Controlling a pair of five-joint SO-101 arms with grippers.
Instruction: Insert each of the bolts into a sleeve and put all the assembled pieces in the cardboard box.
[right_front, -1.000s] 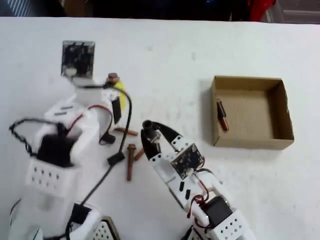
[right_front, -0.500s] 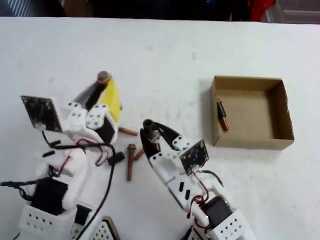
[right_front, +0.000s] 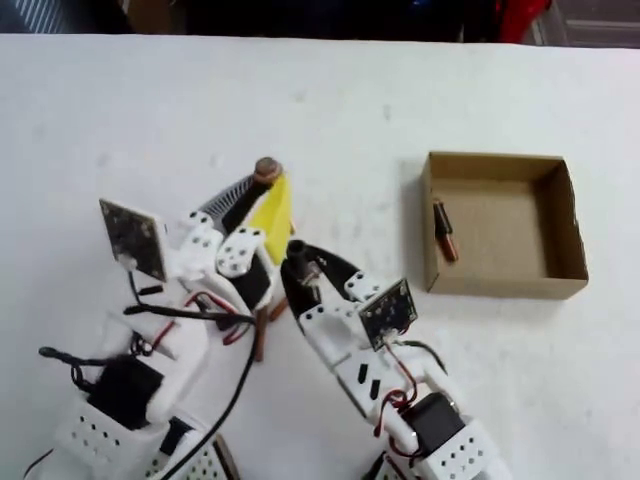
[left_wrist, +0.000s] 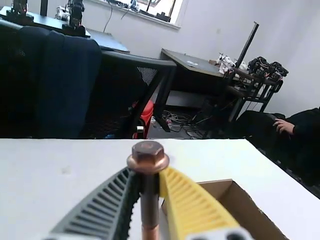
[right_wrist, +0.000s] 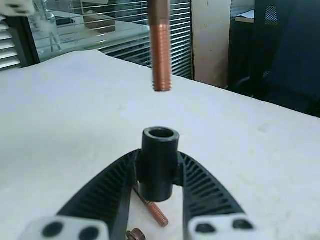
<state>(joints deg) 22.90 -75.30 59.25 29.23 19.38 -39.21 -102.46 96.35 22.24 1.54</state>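
The left arm has swung across the table toward the sleeve (right_front: 296, 248) over the last second, carrying its bolt (right_front: 264, 170) along, and its wrist has turned. The right arm stays where it was.

The left gripper (right_front: 262, 188) is pinched on the bolt just under the hex head. In the left wrist view, the grey and yellow fingers (left_wrist: 187, 200) of the left gripper (left_wrist: 146, 176) press against either side of the shank, and the bolt (left_wrist: 148, 159) stands upright with its head on top.

The right gripper (right_front: 305, 268) is clamped on the black sleeve, which stands upright with its bore facing up. In the right wrist view, the right gripper (right_wrist: 159, 167) has its black fingers closed around the lower half of the sleeve (right_wrist: 160, 155). The threaded tip of the bolt (right_wrist: 160, 47) hangs above the sleeve's mouth, with a clear gap between them.

Loose bolts (right_front: 260, 338) lie on the table just beside the sleeve, partly under the left arm. One of them (right_wrist: 152, 210) shows beneath the sleeve, between the right fingers.

The cardboard box (right_front: 498, 286) sits well apart from the sleeve, beyond the right arm. One assembled piece (right_front: 443, 230) lies inside it, against the wall nearest the sleeve.
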